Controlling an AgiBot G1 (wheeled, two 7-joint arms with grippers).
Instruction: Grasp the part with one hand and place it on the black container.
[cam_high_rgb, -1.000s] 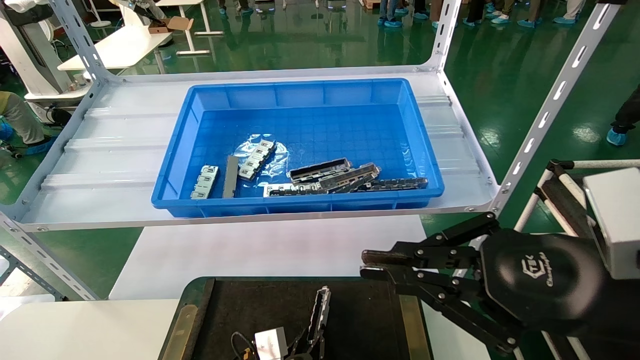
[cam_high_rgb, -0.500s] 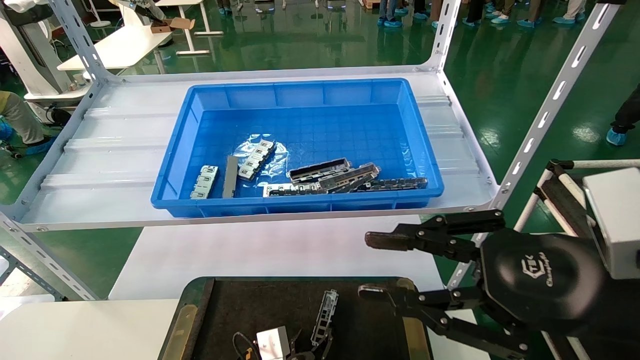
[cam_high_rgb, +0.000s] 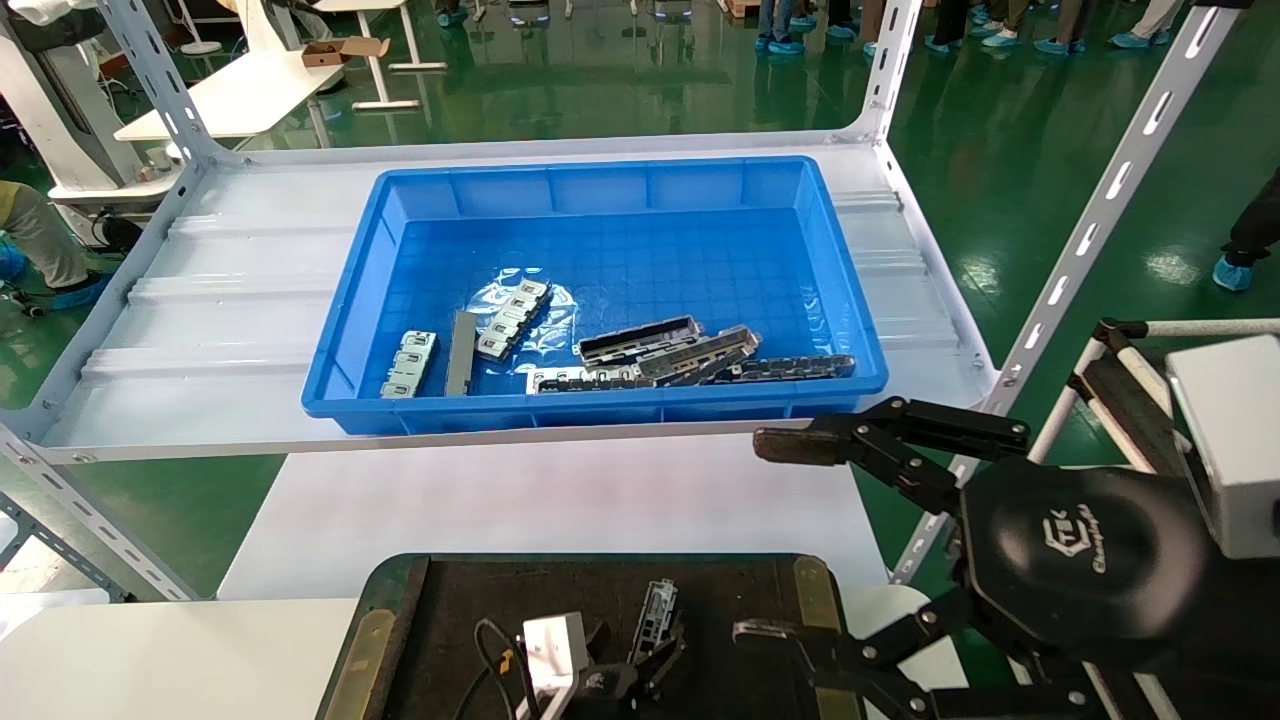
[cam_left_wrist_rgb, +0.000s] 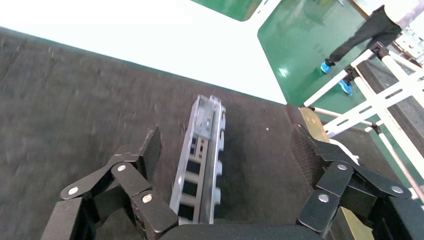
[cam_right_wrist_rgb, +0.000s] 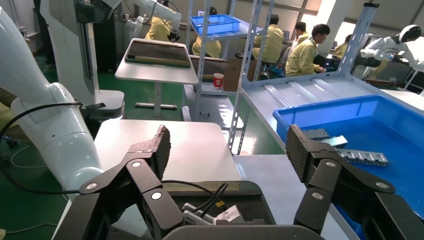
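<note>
So at this point the part was already lying on the black container, near the tray's middle toward the far edge, and our left gripper was right over it with its jaws spread wide and nothing in them. From the left wrist view, the strip ran straight down the gap between the two fingers, long axis pointing away from the palm, and neither pad was touching it; there was clear dark tray surface on both sides. So the jaws straddled it lengthwise and would close across its narrow width if they shut again. In the head view the part sat slightly tilted, its far end leaning a bit toward the right. Our right gripper hovered off the tray's right edge, between the container and the blue bin, also open and empty, one finger up near the shelf lip and the other low by the brass strip. It was the nearer arm to the bin, where the remaining pieces lay in a loose pile along the front wall, mostly with their long axes running side to side. We'd guess this placement was basically done and the next pick belonged to whichever arm reached into the bin.
</note>
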